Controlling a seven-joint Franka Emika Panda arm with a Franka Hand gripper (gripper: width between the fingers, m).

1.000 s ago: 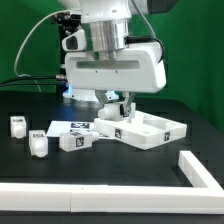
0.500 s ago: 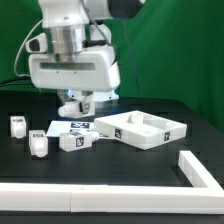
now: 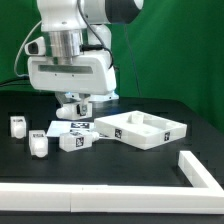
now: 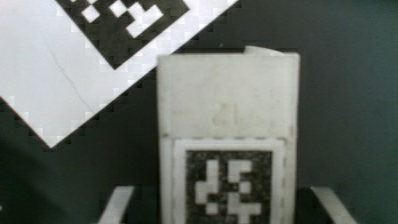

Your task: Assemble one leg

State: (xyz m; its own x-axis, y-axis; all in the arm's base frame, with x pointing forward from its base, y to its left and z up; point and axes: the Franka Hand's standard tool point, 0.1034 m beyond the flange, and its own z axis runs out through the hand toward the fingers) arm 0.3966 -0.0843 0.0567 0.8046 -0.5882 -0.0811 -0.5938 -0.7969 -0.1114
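The gripper (image 3: 77,106) is partly closed and holds the leg (image 4: 228,110) between its fingers. Just under it lies the marker board (image 3: 58,128); the leg is held clear of it. A big white panel (image 3: 150,130) lies on the counter (image 3: 120,165) beside the gripper.

the leg (image 4: 228,110), a stubby white peg with a black-and-white tag, sits gripped in the pincer (image 3: 77,104).

Arm (image 3: 62,25) upright, wrist pointing down; fingers (image 4: 118,206) clamped on leg (image 4: 228,120).
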